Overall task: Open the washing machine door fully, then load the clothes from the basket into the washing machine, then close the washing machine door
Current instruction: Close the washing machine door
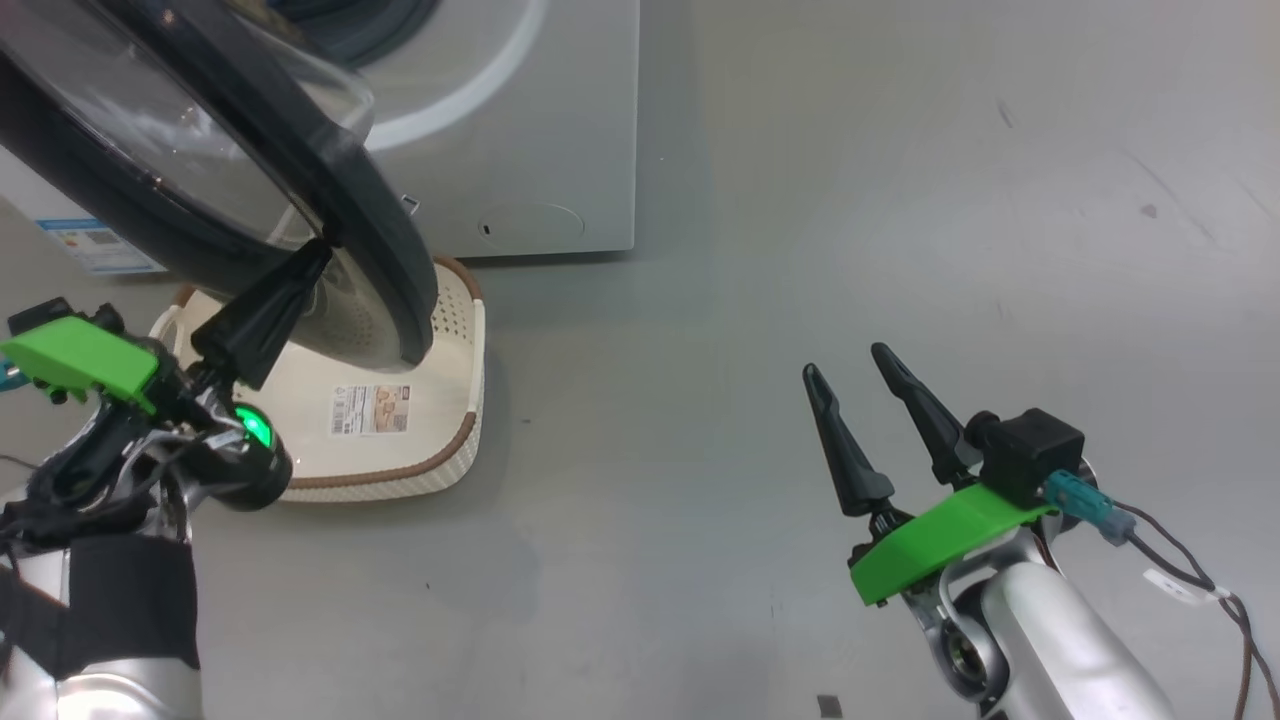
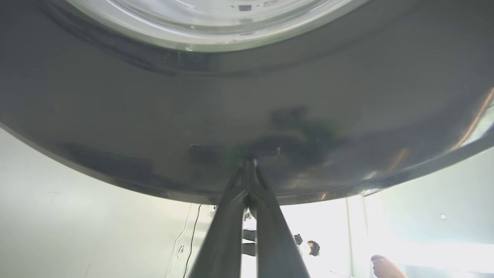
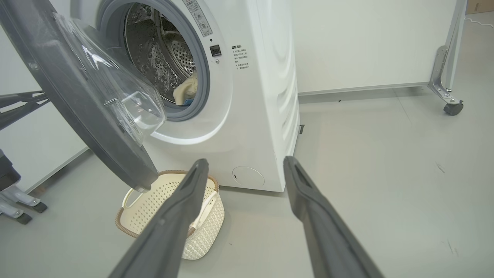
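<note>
Black glossy rim is what your left gripper meets: its two fingers are pressed together with nothing between them, and the tips touch the outer face of the washing machine door near its lower edge. From the left wrist, the joined tips sit at six o'clock on that rim, with the glass bowl arching across twelve o'clock. Below the rim, at five o'clock, you can make out a person far off, blurred.

Your right gripper hovers over bare grey floor at four o'clock in the head view, fingers spread wide and holding nothing, well apart from everything else.

The door stands partly open, tilted, and its lower edge hangs over the basket, covering the basket's far corner at eleven o'clock. The basket sits on the floor just beside the front of the washing machine, and a paper label shows on its bottom.

From the right wrist, the clothes lie inside the steel drum, at about five o'clock of the opening, against the grey gasket. The door's glass bowl stands between you and the left half of that opening. A castor frame stands at two o'clock, well clear.
</note>
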Controlling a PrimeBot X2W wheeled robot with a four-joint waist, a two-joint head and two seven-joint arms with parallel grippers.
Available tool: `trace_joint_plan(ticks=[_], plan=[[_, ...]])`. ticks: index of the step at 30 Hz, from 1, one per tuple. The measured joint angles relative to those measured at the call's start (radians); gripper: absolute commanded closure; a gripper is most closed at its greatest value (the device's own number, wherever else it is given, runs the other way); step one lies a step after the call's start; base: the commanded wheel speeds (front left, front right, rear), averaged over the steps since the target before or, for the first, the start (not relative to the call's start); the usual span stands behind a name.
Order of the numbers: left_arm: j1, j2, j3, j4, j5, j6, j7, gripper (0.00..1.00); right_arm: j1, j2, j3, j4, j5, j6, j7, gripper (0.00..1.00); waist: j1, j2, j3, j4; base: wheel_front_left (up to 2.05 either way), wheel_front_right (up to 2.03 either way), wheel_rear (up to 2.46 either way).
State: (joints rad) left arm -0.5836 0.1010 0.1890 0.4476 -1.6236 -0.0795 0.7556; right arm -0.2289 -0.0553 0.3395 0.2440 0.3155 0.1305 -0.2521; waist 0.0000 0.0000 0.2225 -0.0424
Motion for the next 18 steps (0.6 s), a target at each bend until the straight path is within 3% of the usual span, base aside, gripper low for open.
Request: trace_joint_plan(ticks=[10, 18], plan=[[-0.051, -0.032, -0.019, 0.083, 0.04, -0.026, -0.079, 1.0, 0.0, 0.0, -0.001, -0.017, 0.011, 0.0, 0.0, 0.0, 0.0001, 0.0, 0.015, -0.066, 0.0, 0.0, 0.0], [-0.041, -0.037, -0.029, 0.1, 0.06, -0.041, -0.088, 1.0, 0.033, 0.0, -0.02, -0.03, 0.012, 0.0, 0.0, 0.0, 0.0, 0.0, -0.018, -0.066, 0.0, 0.0, 0.0]])
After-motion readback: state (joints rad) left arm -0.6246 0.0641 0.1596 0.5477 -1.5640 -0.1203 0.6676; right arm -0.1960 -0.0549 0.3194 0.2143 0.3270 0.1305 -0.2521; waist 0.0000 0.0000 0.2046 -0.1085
